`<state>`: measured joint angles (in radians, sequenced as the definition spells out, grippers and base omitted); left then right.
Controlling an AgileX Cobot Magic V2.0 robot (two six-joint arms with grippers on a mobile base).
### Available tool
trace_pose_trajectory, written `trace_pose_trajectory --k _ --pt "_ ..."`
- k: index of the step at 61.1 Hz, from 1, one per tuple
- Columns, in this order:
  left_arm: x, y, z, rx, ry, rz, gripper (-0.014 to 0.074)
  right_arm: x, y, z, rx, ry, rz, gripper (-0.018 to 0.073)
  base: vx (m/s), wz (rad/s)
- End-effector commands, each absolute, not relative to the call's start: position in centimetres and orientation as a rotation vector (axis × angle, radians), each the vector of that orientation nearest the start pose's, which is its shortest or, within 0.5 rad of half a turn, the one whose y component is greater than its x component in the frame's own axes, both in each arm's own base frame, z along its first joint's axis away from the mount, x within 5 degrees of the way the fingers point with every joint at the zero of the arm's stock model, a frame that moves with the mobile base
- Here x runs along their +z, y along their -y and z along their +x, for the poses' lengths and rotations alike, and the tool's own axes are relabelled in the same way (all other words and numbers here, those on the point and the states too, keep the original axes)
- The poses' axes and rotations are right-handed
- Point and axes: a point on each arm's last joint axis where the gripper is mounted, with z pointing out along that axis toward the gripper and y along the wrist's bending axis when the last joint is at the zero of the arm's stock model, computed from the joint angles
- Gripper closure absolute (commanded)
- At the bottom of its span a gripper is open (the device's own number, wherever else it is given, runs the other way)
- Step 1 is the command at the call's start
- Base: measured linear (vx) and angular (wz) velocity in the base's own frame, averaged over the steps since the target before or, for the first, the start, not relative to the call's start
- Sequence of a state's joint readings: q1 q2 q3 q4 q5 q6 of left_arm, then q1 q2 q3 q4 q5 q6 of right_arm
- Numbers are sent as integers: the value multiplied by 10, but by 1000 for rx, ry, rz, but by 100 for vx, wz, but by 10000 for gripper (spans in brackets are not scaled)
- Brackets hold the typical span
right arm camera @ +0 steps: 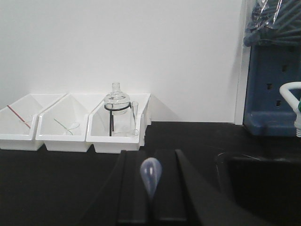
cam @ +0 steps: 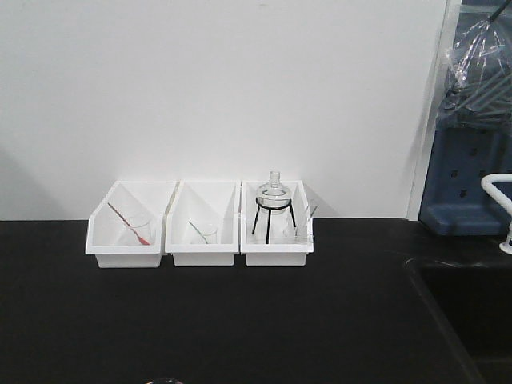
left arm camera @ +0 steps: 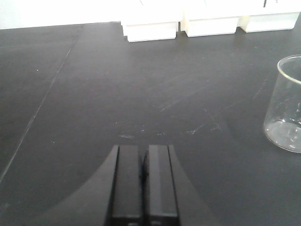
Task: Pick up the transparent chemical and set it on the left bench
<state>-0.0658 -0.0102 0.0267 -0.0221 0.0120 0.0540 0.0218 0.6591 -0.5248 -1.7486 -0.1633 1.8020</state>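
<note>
**Placement.** The beaker point(cam: 206, 234) is located in the middle bin point(cam: 202, 258) of three white bins. These are set in a row against the wall point(cam: 240, 80) at the rear of the bench point(cam: 240, 320). A thin pale dropper point(cam: 195, 229) is leaned inside the beaker, so an upright carry is judged necessary.

The glassware is kept separate by the bin walls. The red-dropper beaker point(cam: 138, 230) is housed in the left bin point(cam: 120, 258). The flask point(cam: 274, 190) on its tripod point(cam: 257, 220) is housed in the right bin point(cam: 276, 258). The front walls are low, which is judged to allow access from the front and above.

A second clear beaker point(left arm camera: 287, 110) is stood directly on the bench, near the left jaws and to their right. No dropper is seen in it, though it is cut off by the frame edge.

**Arm pose.**
- **Left jaws:** They are pressed together with nothing between them. They are carried low over the bench and pointed toward the bins, well apart from them.
- **Right jaws:** They are closed on a pale bulb point(right arm camera: 150, 173) that protrudes at their seam. What the bulb belongs to cannot be told. The jaws are held level and aimed at the right bin, with the sink point(right arm camera: 254, 188) to their right.

Neither arm is near the beaker, so the reach is judged not yet begun.
</note>
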Motion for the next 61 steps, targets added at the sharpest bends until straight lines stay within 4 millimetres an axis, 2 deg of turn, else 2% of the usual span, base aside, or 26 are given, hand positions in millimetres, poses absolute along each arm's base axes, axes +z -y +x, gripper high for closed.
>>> trace_pose_trajectory --k 1,10,19,29,39,47,52,61 --pt "206 4 55 -35 -1429 64 600 341 -12 141 109 -1606 -84 562 0 0" --pt "206 4 55 -35 -1429 64 600 341 -12 141 118 -1607 -74 562 0 0" --pt "206 4 55 -35 -1429 64 600 341 -22 142 220 -1626 -147 561 0 0" --pt "206 4 55 -35 -1429 64 600 345 -54 152 514 -1660 -468 561 0 0" --pt "206 4 55 -35 -1429 64 600 358 -73 171 768 -1502 -628 561 0 0" --pt "206 4 55 -35 -1429 64 600 360 -83 182 895 -1327 -723 561 0 0" --pt "206 4 55 -35 -1429 64 600 355 -96 188 944 -1277 -764 561 0 0" --pt "206 4 55 -35 -1429 64 600 343 -136 189 949 -1216 -861 561 0 0"
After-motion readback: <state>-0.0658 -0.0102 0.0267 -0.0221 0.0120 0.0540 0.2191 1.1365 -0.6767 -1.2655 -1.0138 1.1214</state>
